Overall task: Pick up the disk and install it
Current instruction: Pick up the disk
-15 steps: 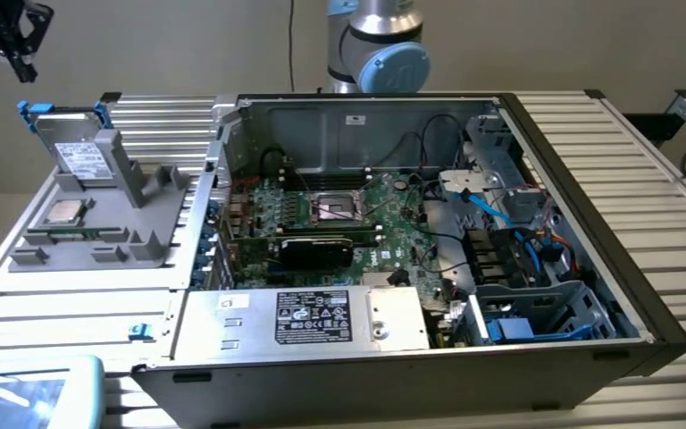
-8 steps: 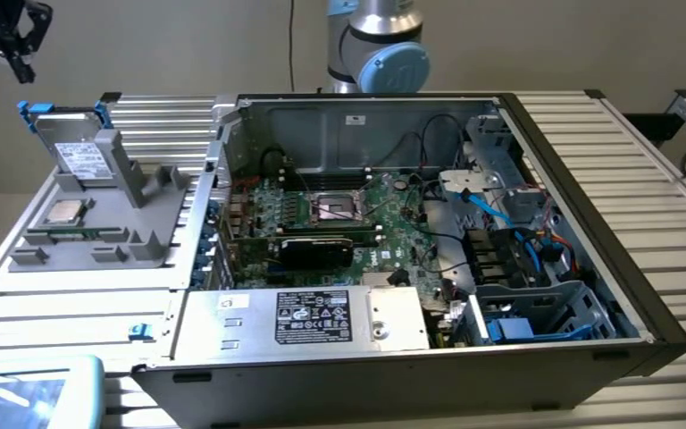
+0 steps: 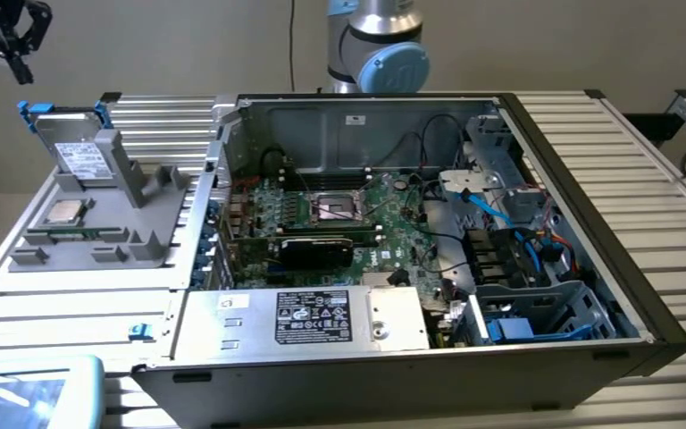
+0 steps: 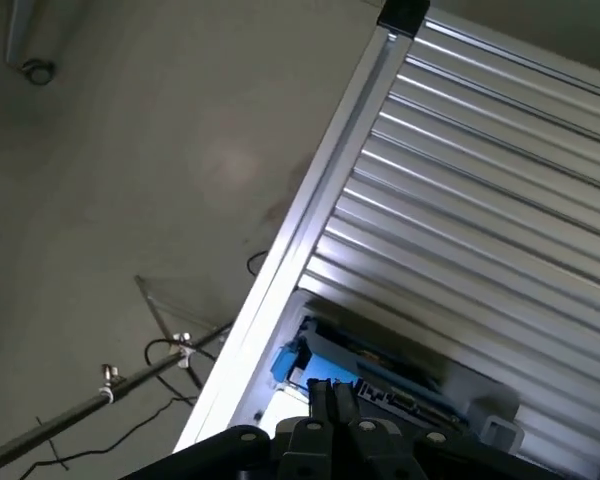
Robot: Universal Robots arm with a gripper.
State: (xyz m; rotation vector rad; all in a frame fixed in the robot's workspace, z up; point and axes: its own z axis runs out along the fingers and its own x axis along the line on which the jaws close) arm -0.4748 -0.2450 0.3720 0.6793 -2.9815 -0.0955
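One end effector (image 3: 7, 40) hangs high at the exterior view's left, clear of everything on the tabletop (image 3: 69, 304), fingers pressed together and holding nothing. The disk (image 3: 78, 154) stands upright on edge in a slot of the grey fixture (image 3: 140, 237), its blue carrier bracket (image 3: 36, 109) at the upper end, outside the open computer case (image 3: 557, 161) and on that case's left in the exterior view. In the wrist view the closed fingertips (image 4: 318, 392) point down at the bracket's blue edge, so the arm looks roughly lined up over the disk and only a little above it. Step in hand, as I read it: the approach for the pick, nothing grasped yet. To do it well, the fingers need to spread before the descent, since pressed together they would only jab the top edge. Come straight down along the slot's line, pinch the flat faces or the bracket sides rather than a corner, and lift vertically so the disk does not bind in the fixture. Keep clear of the CPU chip (image 3: 63, 213) lying flat just below on the same fixture. Risk: an off-centre grip tilting the disk.
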